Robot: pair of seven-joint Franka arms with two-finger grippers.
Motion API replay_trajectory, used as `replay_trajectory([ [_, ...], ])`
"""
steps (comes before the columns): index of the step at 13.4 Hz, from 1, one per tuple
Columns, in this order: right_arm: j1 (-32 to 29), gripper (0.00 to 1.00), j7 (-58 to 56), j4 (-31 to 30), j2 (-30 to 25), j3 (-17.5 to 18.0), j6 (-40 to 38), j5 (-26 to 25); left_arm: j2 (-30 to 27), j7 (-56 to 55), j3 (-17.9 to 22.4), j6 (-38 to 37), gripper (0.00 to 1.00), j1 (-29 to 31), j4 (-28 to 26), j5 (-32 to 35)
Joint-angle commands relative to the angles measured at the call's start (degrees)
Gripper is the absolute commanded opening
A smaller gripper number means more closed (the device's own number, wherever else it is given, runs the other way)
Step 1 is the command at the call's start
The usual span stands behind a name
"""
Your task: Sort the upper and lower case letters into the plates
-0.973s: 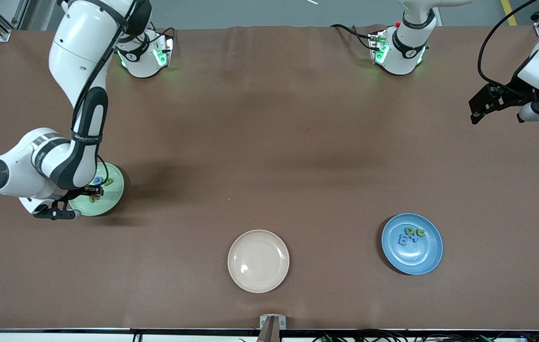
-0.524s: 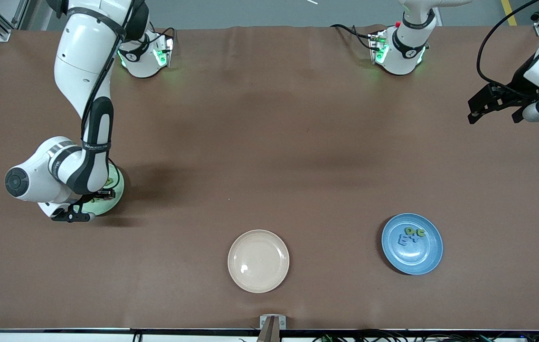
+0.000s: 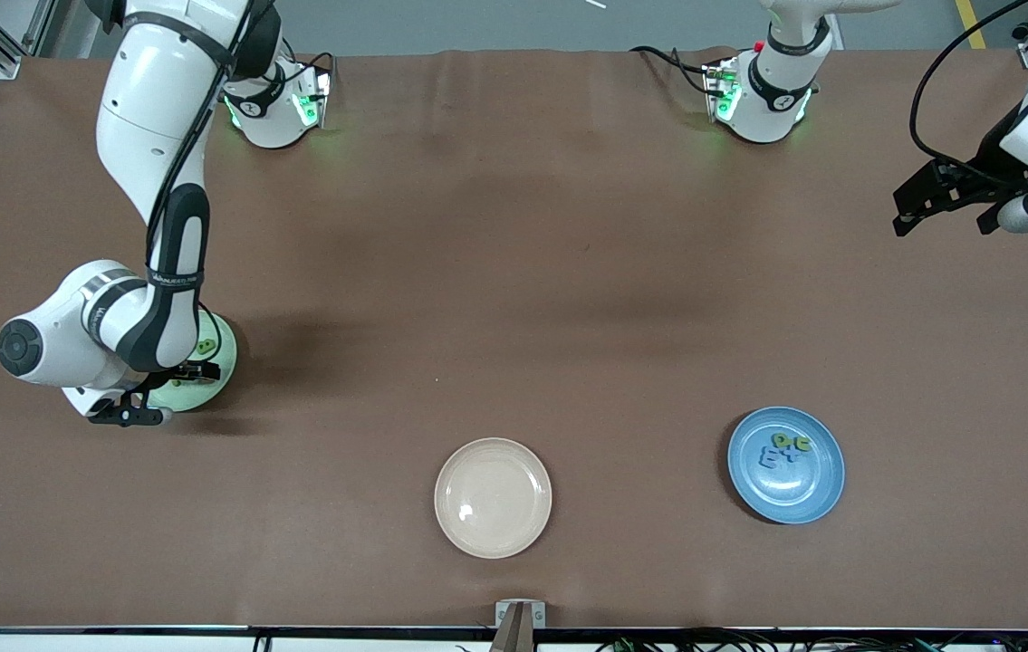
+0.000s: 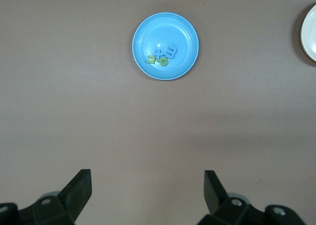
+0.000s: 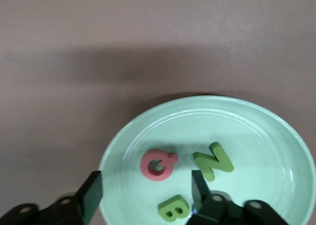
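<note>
The pale green plate [image 3: 213, 378] lies near the right arm's end of the table, mostly hidden under that arm. The right wrist view shows the plate [image 5: 256, 146] holding a red Q [image 5: 158, 165], a green N [image 5: 214, 161] and a green B [image 5: 174, 208]. My right gripper [image 5: 145, 193] is open and empty just over it, and also shows in the front view [image 3: 190, 371]. The blue plate [image 3: 785, 496] holds several blue and green letters [image 3: 786, 447]; the plate [image 4: 163, 32] also appears in the left wrist view. My left gripper [image 3: 944, 215] is open and empty, waiting high over the table's left-arm end [image 4: 146, 188].
An empty cream plate [image 3: 493, 497] lies between the two plates, near the table's front edge; its rim shows in the left wrist view [image 4: 310, 32]. The brown table [image 3: 514, 272] spreads around them.
My right hand has shifted over the pale green plate, so the arm now hides the blue letter seen there earlier. The left arm moved slightly.
</note>
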Motion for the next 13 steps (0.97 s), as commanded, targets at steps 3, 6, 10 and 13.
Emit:
replay_trajectory([
  [3, 8.82, 1.00, -2.49, -0.65, -1.56, -9.03, -4.83, -0.18, -0.26, -0.06, 0.00, -0.50, 1.00, 0.22, 0.10, -1.14],
  [6, 8.48, 1.00, -6.11, -0.47, -1.30, -10.01, -5.29, -0.18, -0.17, -0.06, -0.26, -0.50, 1.00, 0.04, 0.54, -0.62],
  [10, 6.38, 0.99, -1.83, -0.38, -2.09, -5.37, -5.37, -0.71, -0.17, 0.29, -0.44, -0.50, 1.00, 0.13, 0.45, -0.53],
  [13, 2.25, 0.99, 8.96, 0.32, -8.04, 2.79, -4.67, -10.51, -0.26, 0.73, -0.44, -0.59, 1.00, 0.13, 0.62, -0.27],
])
